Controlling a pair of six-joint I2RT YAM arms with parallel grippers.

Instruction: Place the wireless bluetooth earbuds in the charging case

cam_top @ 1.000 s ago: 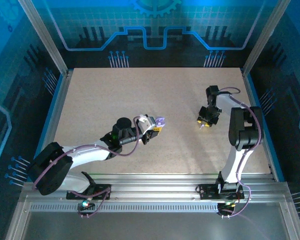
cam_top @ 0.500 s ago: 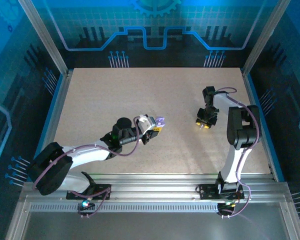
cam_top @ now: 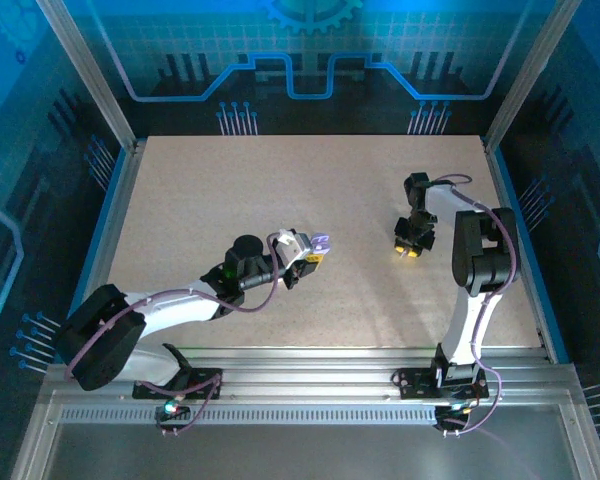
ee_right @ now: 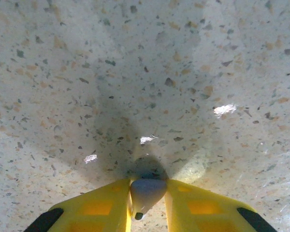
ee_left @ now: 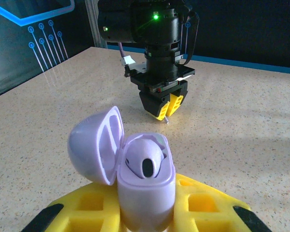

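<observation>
Right wrist: our right claw (ee_right: 148,187) pinches an earbud (ee_right: 144,191) at counter (ee_right: 135,72); left claw (ee_left: 145,217) clamps case (ee_left: 146,191), lid (ee_left: 96,142) open for loading.

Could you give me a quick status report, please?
Left claw shut on open case, one earbud seated. Right claw pinching second earbud, low at table. Nothing between them.

The white-and-black left arm (cam_top: 170,310) stretches low and forward to the right. Its yellow-fingered left gripper (cam_top: 315,252) is clamped on an open lilac charging case (ee_left: 145,179). The black-and-white right arm (cam_top: 477,290) stands folded at the elbow, wrist pointing down. Its yellow-fingered right gripper (ee_right: 146,205) pinches a small white earbud (ee_right: 144,191).
</observation>
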